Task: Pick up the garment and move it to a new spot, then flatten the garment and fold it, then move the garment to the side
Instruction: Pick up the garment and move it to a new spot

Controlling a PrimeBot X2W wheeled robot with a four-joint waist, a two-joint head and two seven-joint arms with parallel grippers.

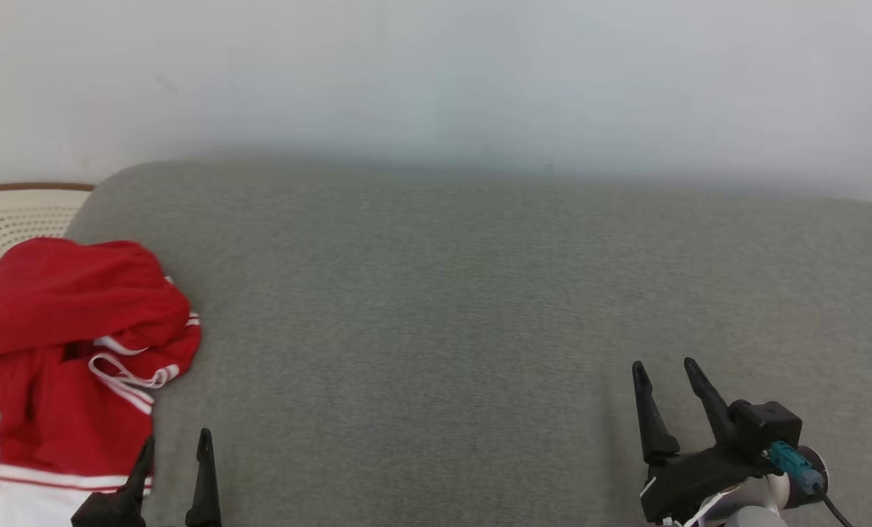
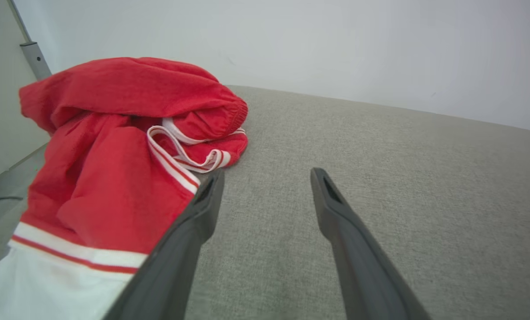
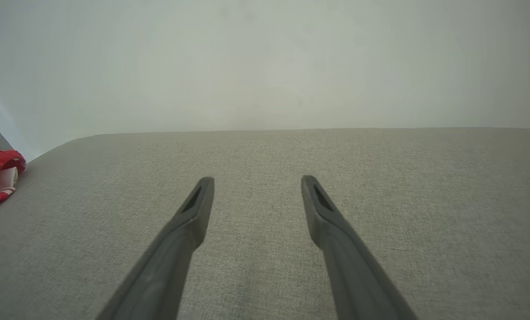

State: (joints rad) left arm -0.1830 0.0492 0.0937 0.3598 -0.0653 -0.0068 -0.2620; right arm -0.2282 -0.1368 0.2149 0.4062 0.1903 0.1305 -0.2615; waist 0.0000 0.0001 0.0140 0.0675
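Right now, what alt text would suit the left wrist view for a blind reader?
A crumpled red garment with white trim lies on a grey cushion, at the view's left beside the open, empty left claw. A pale wall stands behind.

wall (image 1: 436,73): plain off-white, matte, along far side
padded surface (image 1: 480,307): gray woven fabric, rounded far-left corner
cane panel (image 1: 12,219): cream weave, brown curved rim, far left behind surface
metal post (image 2: 34,60): gray, against left wall
light: soft, even
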